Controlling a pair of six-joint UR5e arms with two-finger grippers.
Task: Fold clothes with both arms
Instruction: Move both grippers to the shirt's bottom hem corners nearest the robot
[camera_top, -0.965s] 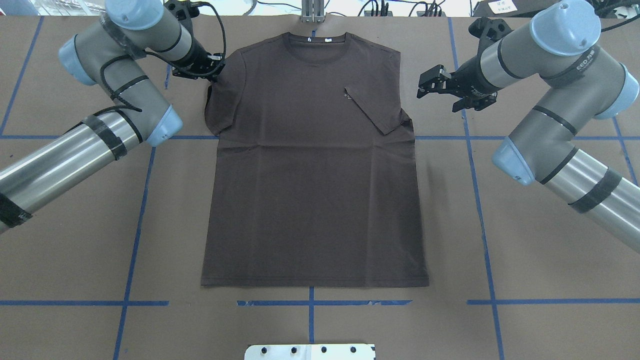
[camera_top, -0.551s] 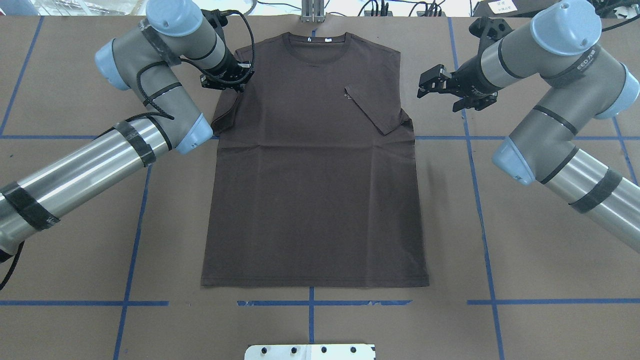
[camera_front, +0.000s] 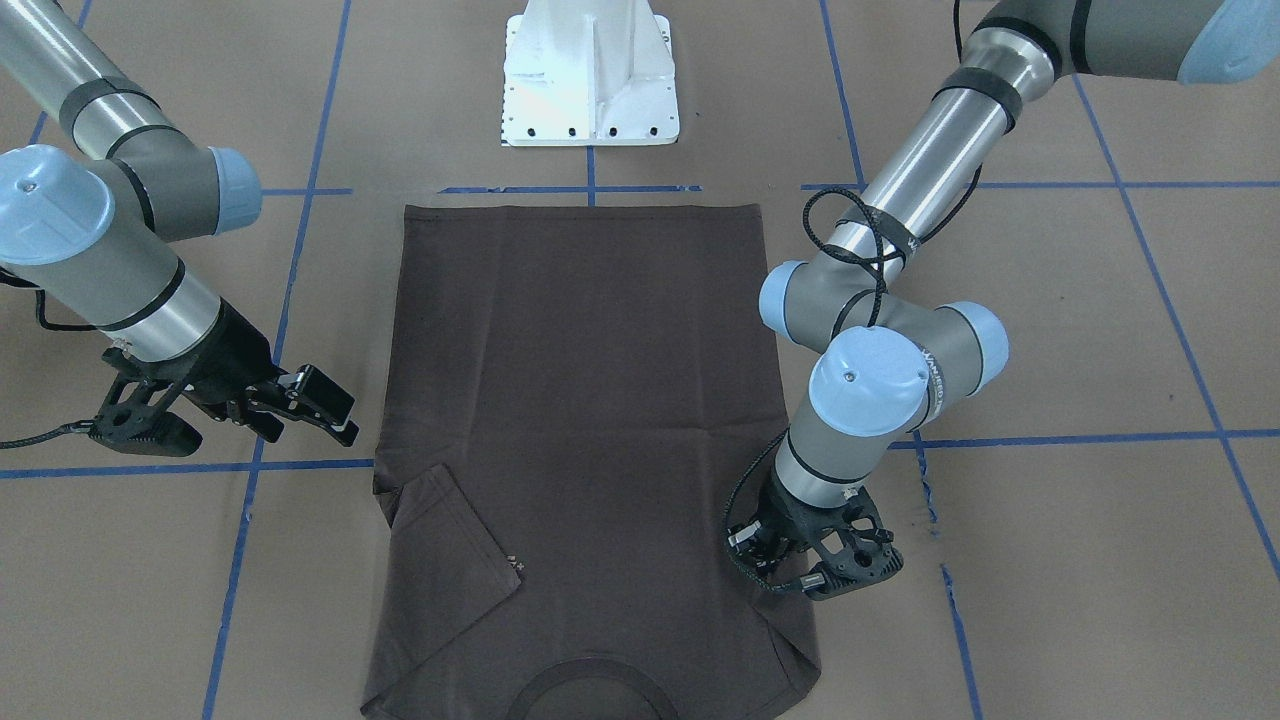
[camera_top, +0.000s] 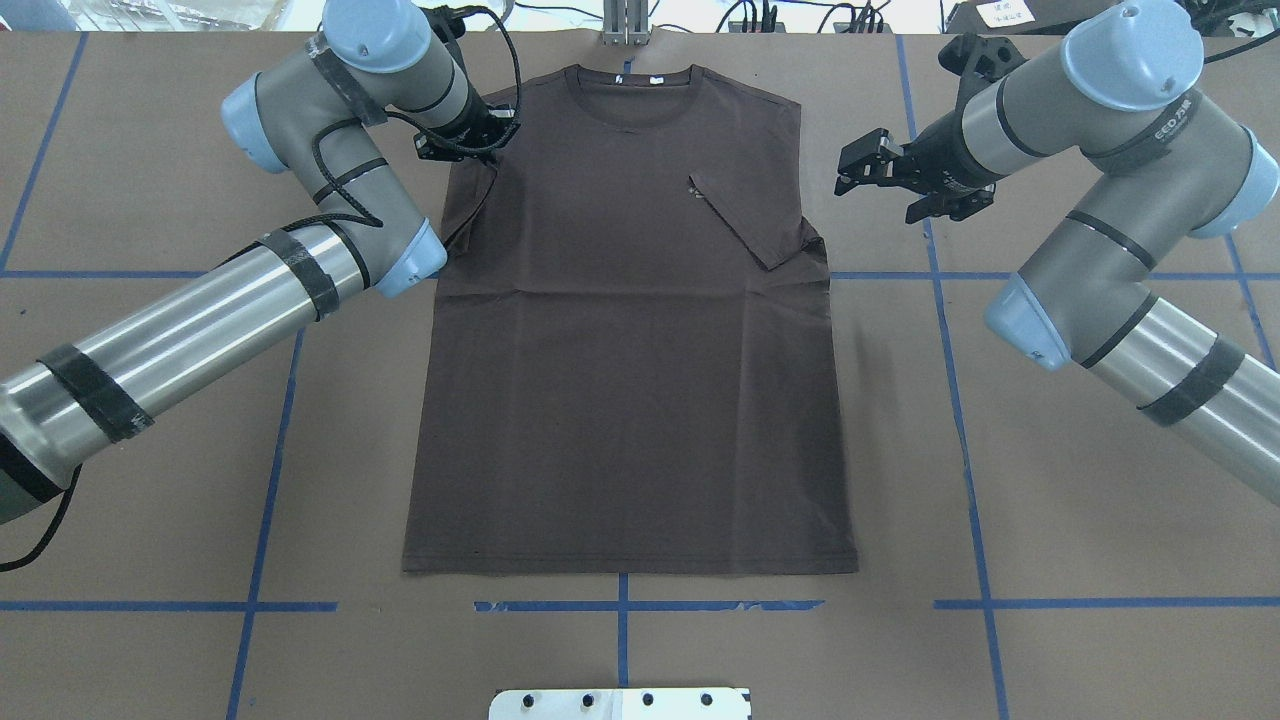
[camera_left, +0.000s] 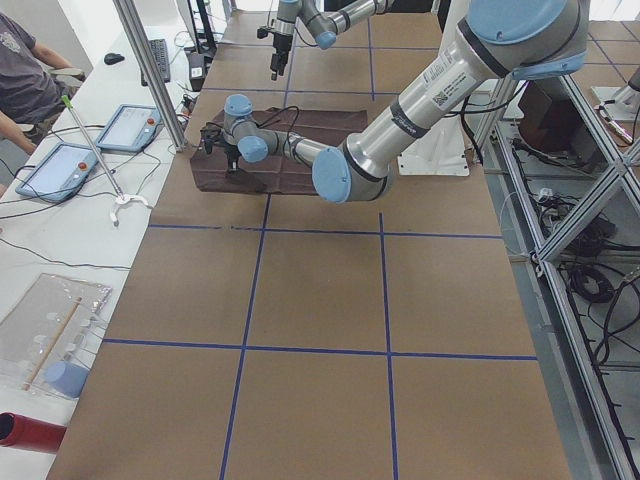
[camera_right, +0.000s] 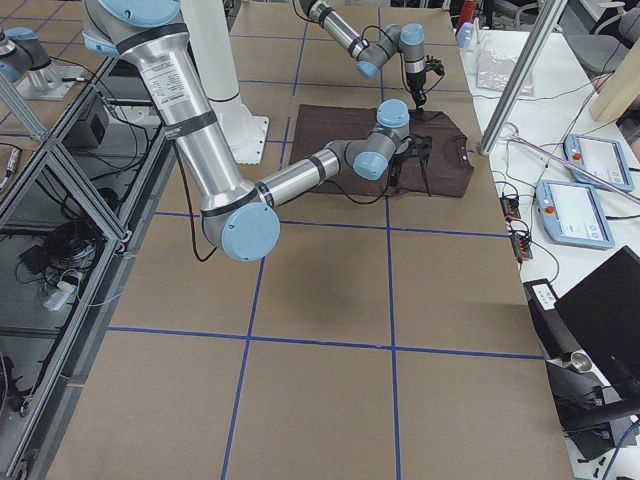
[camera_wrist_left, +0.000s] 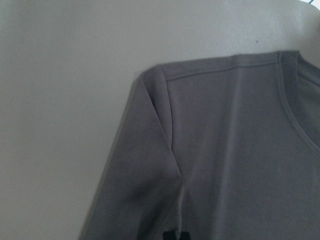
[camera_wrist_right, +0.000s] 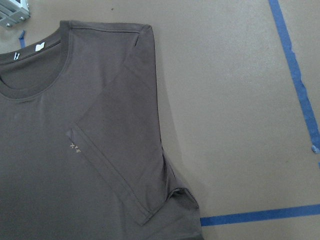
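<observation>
Brown-grey T-shirt (camera_top: 630, 400) flat mid-table, hem toward the near edge, body folds not begun. Farther on, right sleeve (camera_top: 745, 225) lies folded in, my right gripper (camera_top: 880, 183) spread beside it; by the far edge my left gripper (camera_top: 478, 145) pinches the left sleeve (camera_top: 465, 210)

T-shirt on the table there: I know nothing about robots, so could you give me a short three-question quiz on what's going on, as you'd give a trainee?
1. True or false: both sleeves of the T-shirt lie folded across its chest.
2. The right gripper is: A) open, beside the shirt, touching nothing; B) clamped on the hem; C) pressing on the collar.
3. Fill in: the left gripper is closed on the shirt's ____ on the robot's left.

Key: 1. False: only the sleeve on the robot's right lies folded in. 2. A. 3. sleeve.
</observation>
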